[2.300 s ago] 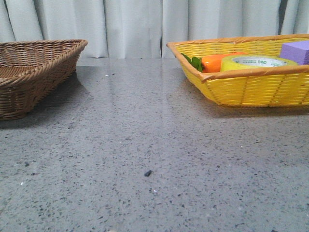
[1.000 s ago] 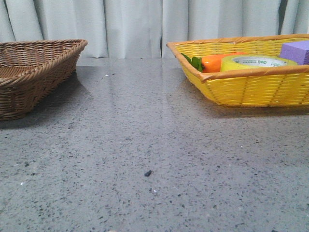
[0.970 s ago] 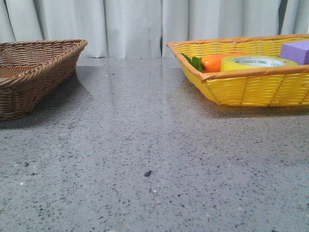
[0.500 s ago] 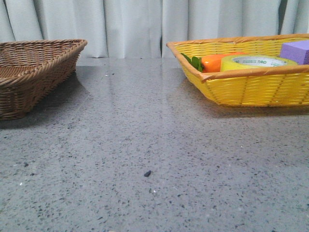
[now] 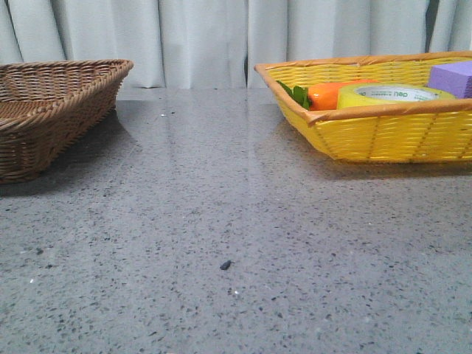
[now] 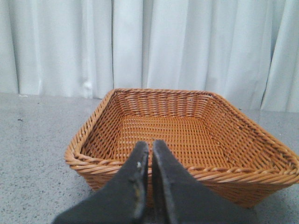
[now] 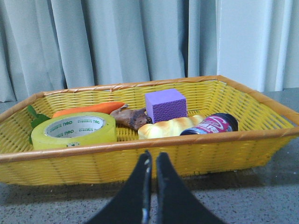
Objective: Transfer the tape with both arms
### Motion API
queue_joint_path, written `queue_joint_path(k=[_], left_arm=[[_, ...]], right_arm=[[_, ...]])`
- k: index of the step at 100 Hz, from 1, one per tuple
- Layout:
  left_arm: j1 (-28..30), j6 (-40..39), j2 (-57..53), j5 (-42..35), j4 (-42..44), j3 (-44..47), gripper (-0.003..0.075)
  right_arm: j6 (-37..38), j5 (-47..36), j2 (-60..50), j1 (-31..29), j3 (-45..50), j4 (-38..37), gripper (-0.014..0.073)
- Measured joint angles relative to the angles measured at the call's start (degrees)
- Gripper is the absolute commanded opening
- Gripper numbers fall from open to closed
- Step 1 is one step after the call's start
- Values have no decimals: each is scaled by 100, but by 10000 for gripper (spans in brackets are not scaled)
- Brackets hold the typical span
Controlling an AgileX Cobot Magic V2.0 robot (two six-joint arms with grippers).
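Lying in basket [image 7: 196,154], tape [image 7: 74,130] beyond right pincer [image 7: 152,186].

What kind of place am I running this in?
Probably a staged test bench, not a home: a bare speckled grey table, plain curtains behind, and two baskets, an empty brown one and a yellow one holding assorted props.

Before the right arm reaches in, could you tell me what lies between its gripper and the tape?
In the right wrist view, only the yellow basket's near wall stands between the right gripper and the tape.
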Motion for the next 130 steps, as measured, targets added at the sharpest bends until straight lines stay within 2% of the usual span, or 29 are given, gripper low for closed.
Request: queue_joint_path(k=[15, 35, 48, 65, 89, 99, 111, 118, 130], left_arm=[[0, 0, 0, 10, 9, -147, -21], [0, 0, 357, 0, 9, -731, -21], [0, 0, 769, 22, 13, -1122, -21], [0, 0, 1421, 32, 13, -1595, -21], [0, 0, 2101, 40, 13, -1934, -21], [0, 0, 2253, 40, 13, -1971, -21], [0, 0, 2359, 40, 13, -1971, -21], [0, 0, 2369, 40, 22, -1971, -21], [0, 0, 2379, 40, 22, -1971, -21]], right_arm=[[0, 309, 10, 0, -335, 0, -74], [0, 1439, 578, 0, -1205, 3, -74], [0, 2024, 1237, 0, -1823, 12, -74], [0, 2146, 2186, 25, -2592, 14, -74], [0, 2727, 3733, 410, -3844, 24, -69], [0, 3154, 4460, 672, -4492, 35, 12], [0, 3720, 5355, 1102, -5248, 35, 223], [0, 3982, 5889, 1372, -5670, 35, 307], [0, 4405, 6765, 1840, -6397, 43, 330]])
